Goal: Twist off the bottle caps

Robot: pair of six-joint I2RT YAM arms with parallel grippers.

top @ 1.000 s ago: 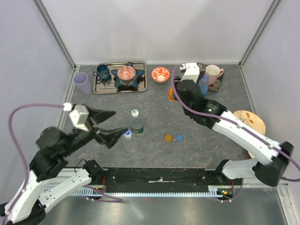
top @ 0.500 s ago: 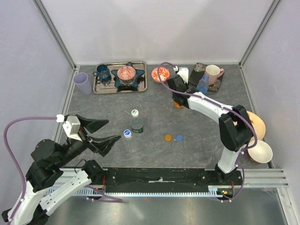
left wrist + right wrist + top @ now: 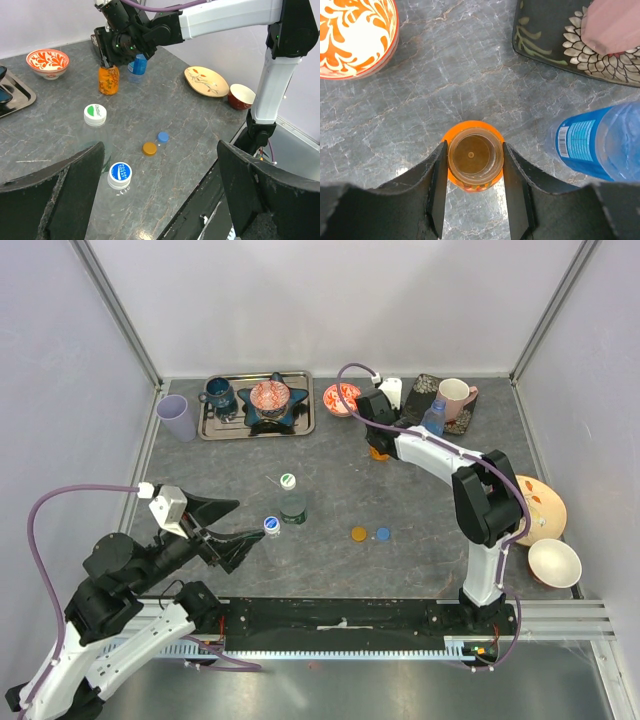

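The orange bottle (image 3: 475,162) stands upright with its mouth uncapped, and my right gripper (image 3: 475,165) is shut on its neck, one finger on each side; from above, the gripper (image 3: 378,440) covers most of that bottle (image 3: 378,452). The blue bottle (image 3: 433,420) stands just to its right. An orange cap (image 3: 359,534) and a blue cap (image 3: 383,534) lie loose on the table. The white-and-green cap (image 3: 95,114) and the white-and-blue cap (image 3: 120,174) each sit on a clear bottle. My left gripper (image 3: 161,160) hangs open and holds nothing, with the white-and-blue cap by its left finger.
A red patterned bowl (image 3: 342,398) and a dark plate (image 3: 555,45) carrying a pink mug (image 3: 455,395) lie behind the orange bottle. A metal tray (image 3: 300,425) with dishes and a lilac cup (image 3: 176,417) stand back left. A plate (image 3: 545,502) and bowl (image 3: 554,562) sit right.
The right arm dropped from a raised pose to a low reach over the orange bottle, still shut on it. The left gripper drew back toward the near left, staying open.
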